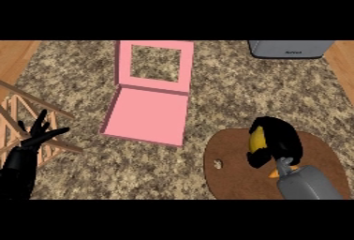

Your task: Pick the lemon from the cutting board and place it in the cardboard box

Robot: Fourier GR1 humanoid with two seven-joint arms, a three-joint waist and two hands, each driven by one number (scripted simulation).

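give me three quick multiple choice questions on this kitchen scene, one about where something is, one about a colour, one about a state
1. Where is the brown cutting board?
A. lower right of the counter
B. upper left
C. inside the box

2. What colour is the open box?
A. blue
B. pink
C. green

3. What is the right robot hand doing?
A. resting open beside the board
B. pressing on the box
C. curled round the yellow lemon

Answers: 1 A, the board lies at lower right under the right robot hand. 2 B, its base and lid are pink. 3 C, yellow shows between the curled black fingers.
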